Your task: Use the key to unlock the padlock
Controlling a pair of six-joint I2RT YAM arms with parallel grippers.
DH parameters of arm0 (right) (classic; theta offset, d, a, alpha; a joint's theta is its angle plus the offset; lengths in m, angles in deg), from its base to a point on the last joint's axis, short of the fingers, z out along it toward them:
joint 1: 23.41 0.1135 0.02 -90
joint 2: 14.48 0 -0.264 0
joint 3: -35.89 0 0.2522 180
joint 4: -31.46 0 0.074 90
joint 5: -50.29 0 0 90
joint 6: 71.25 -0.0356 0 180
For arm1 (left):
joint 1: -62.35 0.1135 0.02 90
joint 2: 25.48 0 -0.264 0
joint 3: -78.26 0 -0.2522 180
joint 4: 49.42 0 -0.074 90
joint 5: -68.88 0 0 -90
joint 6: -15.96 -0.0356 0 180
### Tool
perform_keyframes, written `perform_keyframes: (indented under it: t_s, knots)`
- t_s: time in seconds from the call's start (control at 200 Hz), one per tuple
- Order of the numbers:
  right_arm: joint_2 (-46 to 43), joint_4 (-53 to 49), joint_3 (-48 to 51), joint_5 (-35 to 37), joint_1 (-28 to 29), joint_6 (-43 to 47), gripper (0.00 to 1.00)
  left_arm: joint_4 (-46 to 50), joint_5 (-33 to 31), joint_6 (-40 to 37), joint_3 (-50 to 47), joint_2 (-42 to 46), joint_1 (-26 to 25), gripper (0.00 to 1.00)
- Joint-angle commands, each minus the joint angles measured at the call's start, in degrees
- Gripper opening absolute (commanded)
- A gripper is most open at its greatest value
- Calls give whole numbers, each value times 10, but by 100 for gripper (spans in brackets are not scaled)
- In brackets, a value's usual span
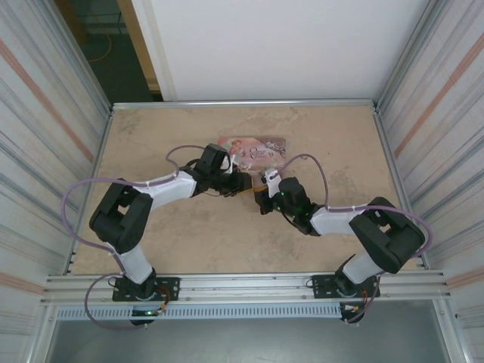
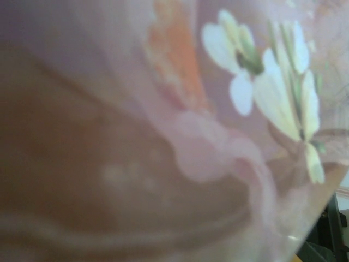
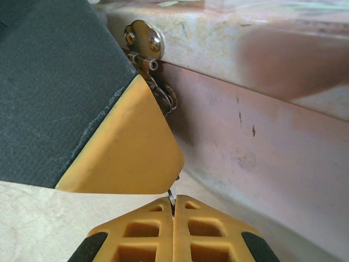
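Black-and-white arms (image 1: 162,185) trail purple cables (image 1: 65,206); yellow-orange fingers (image 3: 136,234) carry black pads (image 3: 90,248).

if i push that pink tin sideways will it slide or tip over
Probably slides rather than tips: the pink tin is low and flat in shape, though its front edge is now raised off the table. It looks like thin rigid metal, so likely stiff and light for its size. Its smooth painted side may be slippery to pinch.

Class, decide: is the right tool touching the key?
Touching. The right wrist view shows the right tool shut on the key, a thin metal sliver pinched at its tip.
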Motion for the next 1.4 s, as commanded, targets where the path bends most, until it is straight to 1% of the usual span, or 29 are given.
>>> perform_keyframes:
  t_s: [0.0, 0.245, 0.416, 0.686, 0.917, 1.087, 1.242, 1.398]
  knots:
    - [7, 29, 1, -14, -9, -25, 0, -29, 54, 17, -12, -18, -14, 13]
    - [16, 19, 22, -10, -14, -34, 0, -56, 49, 24, -16, -42, -14, 18]
    - [18, 19, 35, -5, -14, -41, 0, -82, 49, 38, -21, -53, -14, 25]
    - [19, 26, 51, 6, -19, -53, 0, -68, 35, 24, -21, -43, -14, 39]
    - [19, 33, 59, 6, -19, -56, 0, -58, 29, 17, -28, -21, -12, 45]
    - [14, 7, 47, -8, -19, -62, 0, -48, 9, 4, -46, 26, -4, 49]
    - [3, -29, 33, -8, -20, -71, 0, -122, -9, 25, -114, 99, 21, 51]
    - [-8, -82, 7, -21, -20, -90, 0, -169, -38, 38, -175, 173, 34, 53]
